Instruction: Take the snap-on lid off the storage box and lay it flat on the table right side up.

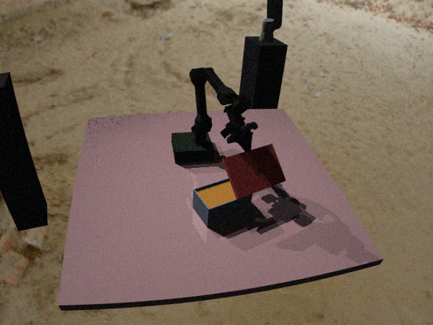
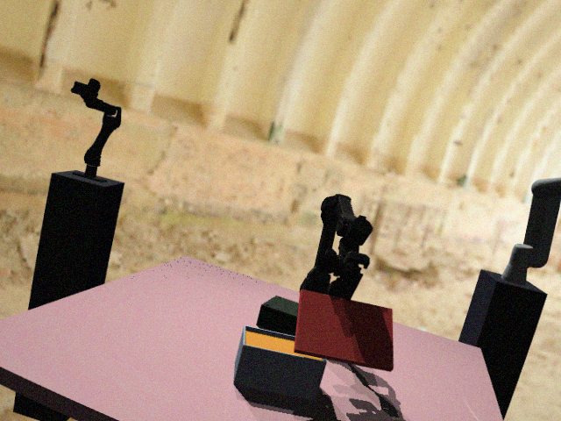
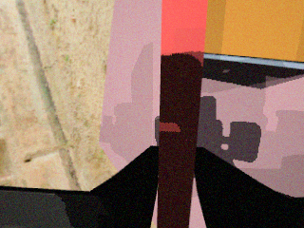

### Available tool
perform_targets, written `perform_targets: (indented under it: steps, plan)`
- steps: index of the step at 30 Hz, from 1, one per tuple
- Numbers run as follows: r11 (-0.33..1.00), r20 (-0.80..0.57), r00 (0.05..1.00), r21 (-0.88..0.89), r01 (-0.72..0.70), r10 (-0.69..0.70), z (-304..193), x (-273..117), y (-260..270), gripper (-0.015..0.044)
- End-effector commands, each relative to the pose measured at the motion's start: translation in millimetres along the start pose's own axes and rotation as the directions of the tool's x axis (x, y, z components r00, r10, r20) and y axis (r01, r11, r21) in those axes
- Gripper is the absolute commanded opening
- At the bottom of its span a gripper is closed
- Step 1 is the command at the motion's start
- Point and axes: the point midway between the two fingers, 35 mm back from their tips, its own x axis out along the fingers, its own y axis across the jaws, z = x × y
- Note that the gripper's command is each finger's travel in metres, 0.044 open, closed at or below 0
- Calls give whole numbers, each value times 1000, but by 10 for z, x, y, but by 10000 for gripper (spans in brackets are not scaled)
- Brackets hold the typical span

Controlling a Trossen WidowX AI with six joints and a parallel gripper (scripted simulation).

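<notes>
The red lid (image 1: pixel 255 171) (image 2: pixel 339 326) (image 3: pixel 182 28) is tilted steeply, its far edge raised where my gripper (image 1: pixel 249 150) (image 2: pixel 340 296) (image 3: pixel 176 154) is shut on it. The lid hangs off the box, over its right part in the top view. The storage box (image 1: pixel 227 218) (image 2: pixel 276 374) (image 3: pixel 237 71) is dark blue-grey, upright on the pink table (image 1: pixel 139 244) (image 2: pixel 136 326), with its yellow-orange inside showing at the left. In the wrist view the lid shows edge-on between the two black fingers. Whether the lid's lower edge touches the box cannot be told.
A dark green block (image 1: pixel 190 141) (image 2: pixel 276 312) stands at my arm's base, behind the box. Dark pedestals (image 1: pixel 264 70) (image 2: pixel 72 235) stand beyond the table, and other arms stand on pedestals. The table's right edge lies beyond the lid in the top view.
</notes>
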Motion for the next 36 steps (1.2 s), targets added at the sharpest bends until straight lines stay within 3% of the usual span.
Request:
perform_targets:
  steps: [1, 36]
  plan:
    - [1000, 4, 1000, 6, -8, 8, -66, -19, 11, 0]
    - [1000, 0, 1000, 11, -7, 7, -764, -84, -41, 0]
